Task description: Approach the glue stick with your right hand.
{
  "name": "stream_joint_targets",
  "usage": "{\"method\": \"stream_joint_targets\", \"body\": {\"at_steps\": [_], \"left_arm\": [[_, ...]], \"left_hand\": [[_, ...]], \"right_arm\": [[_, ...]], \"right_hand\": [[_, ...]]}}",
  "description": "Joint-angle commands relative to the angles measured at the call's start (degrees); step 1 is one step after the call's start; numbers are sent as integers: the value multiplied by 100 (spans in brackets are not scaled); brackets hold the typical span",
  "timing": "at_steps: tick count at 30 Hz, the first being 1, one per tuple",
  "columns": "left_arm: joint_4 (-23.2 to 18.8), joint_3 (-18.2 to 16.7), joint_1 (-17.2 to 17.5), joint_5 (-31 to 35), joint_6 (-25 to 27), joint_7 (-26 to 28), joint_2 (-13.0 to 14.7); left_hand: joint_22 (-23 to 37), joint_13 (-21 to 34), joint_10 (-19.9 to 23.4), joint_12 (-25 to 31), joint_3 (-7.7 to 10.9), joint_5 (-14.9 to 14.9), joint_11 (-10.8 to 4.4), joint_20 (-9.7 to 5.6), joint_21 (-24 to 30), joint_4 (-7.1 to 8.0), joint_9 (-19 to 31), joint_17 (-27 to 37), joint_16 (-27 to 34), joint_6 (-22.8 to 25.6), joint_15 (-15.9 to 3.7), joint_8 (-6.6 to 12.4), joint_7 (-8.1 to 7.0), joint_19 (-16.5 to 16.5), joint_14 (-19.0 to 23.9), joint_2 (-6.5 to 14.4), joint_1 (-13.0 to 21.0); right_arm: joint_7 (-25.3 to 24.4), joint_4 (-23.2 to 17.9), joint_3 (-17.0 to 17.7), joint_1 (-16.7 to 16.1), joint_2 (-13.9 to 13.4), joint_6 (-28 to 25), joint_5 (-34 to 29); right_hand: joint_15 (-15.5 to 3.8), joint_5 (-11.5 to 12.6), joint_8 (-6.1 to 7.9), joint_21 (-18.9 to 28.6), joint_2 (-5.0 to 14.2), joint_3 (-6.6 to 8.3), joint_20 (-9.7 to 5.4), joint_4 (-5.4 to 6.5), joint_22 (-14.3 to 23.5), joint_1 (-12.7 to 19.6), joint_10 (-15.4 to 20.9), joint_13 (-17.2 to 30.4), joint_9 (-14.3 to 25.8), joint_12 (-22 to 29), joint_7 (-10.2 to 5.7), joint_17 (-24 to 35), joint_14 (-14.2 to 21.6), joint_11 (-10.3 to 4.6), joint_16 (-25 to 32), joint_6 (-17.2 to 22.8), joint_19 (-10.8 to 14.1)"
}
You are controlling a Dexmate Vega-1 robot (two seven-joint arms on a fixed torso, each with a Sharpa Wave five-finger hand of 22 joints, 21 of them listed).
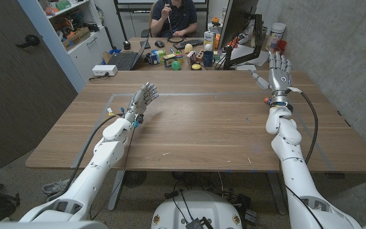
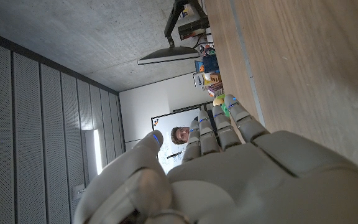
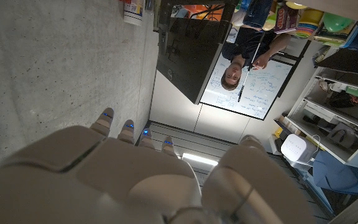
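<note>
My right hand is raised over the far right part of the wooden table, fingers spread and pointing up, holding nothing. It stands just in front of the monitor's foot. In the right wrist view the palm of this hand shows below the grey wall and the dark monitor. My left hand hovers over the table's left middle, fingers apart and empty. Its palm shows in the left wrist view beside the tabletop. I cannot pick out a glue stick among the small things at the far edge.
A monitor, a white jar, a laptop and several small colourful objects crowd the table's far edge. A person sits behind them. A concrete wall runs close along the right side.
</note>
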Motion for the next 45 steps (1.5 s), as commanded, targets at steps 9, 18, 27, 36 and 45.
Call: {"method": "stream_joint_targets", "body": {"at_steps": [9,18,27,36,45], "left_arm": [[-255,-98,173,78,130,50,-37],[-450,-153,293,139,195,138,-29],[-628,-207,402,200,258,227,-38],[-673,-205,411,274,257,273,-92],[-715,-188,411,332,263,307,-130]], "left_hand": [[28,18,23,10,39,-4,-6,-6,7,19,10,12,25,19,-30,21,1,17,55,-6,-40],[28,18,24,7,41,-4,-5,0,6,19,10,12,25,21,-35,21,-6,20,58,-10,-52],[28,18,23,4,43,-4,-8,3,5,19,10,12,25,16,-34,18,1,23,59,-12,-63],[28,19,19,0,45,-4,-12,15,-2,20,10,11,22,6,-27,13,2,14,54,-17,-76],[29,19,7,-8,47,-3,5,35,-4,20,10,12,17,-4,-16,9,9,14,41,-20,-89]], "right_arm": [[849,613,-277,609,-98,-1678,-367],[1600,1093,-483,1037,-122,-2344,-505],[2258,1466,-589,1279,-157,-2885,-520],[2724,1611,-672,1331,-286,-3048,-444],[2871,1774,-720,1309,-449,-2977,-321]], "right_hand": [[175,125,71,-63,43,-47,34,-52,5,140,-285,21,20,19,-239,20,-78,142,99,-241,-52],[380,211,-10,-92,33,-139,38,-130,-11,305,-938,-5,17,-5,-292,-3,-316,423,42,-814,38],[393,319,35,17,26,-264,38,-279,0,623,-1226,-24,36,73,-386,-25,-149,646,86,-1294,522],[389,384,63,25,153,-263,41,-367,-20,874,-1347,-21,62,124,-394,-29,-227,652,53,-1603,751],[394,442,65,16,275,-232,42,-472,-31,1147,-1564,-21,88,102,-387,-32,-301,701,30,-1851,909]]}}
